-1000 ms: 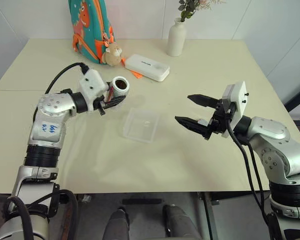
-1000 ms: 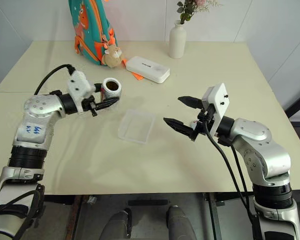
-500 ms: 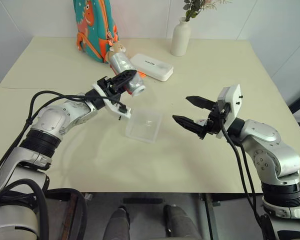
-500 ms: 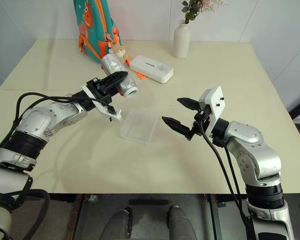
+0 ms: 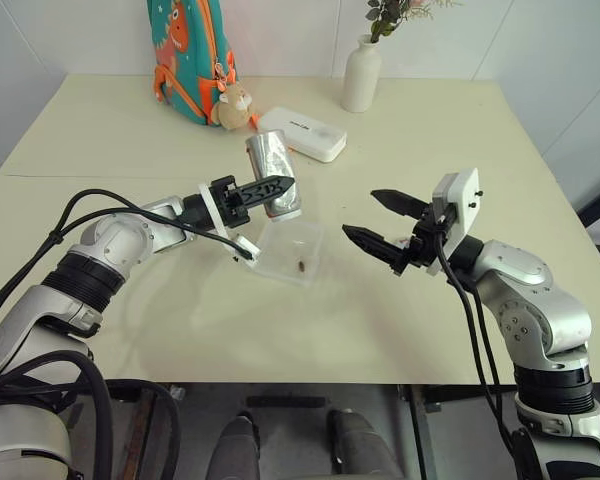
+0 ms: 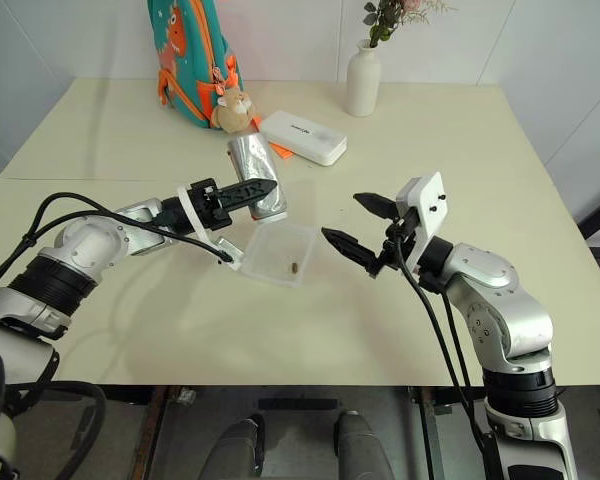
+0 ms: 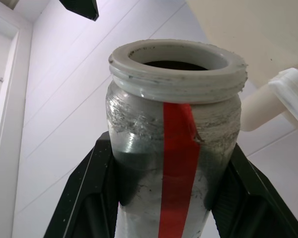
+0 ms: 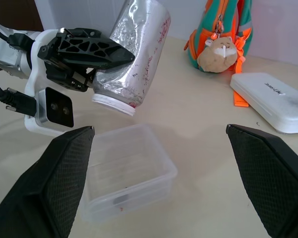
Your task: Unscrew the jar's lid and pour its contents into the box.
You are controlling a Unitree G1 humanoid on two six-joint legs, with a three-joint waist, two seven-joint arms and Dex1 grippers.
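- My left pincer [image 5: 270, 188] clamps the small silvery jar [image 5: 274, 174] with the red stripe, tipped mouth-down.
- Just below that mouth sits the shallow transparent square box [image 5: 289, 251], holding what looks like one tiny dark bit [image 5: 300, 266].
- My right pincer [image 5: 376, 221] gapes empty, beyond the box.

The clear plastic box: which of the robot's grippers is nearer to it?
Left. The left gripper tips the jar just above the box; the right gripper hovers beside it.
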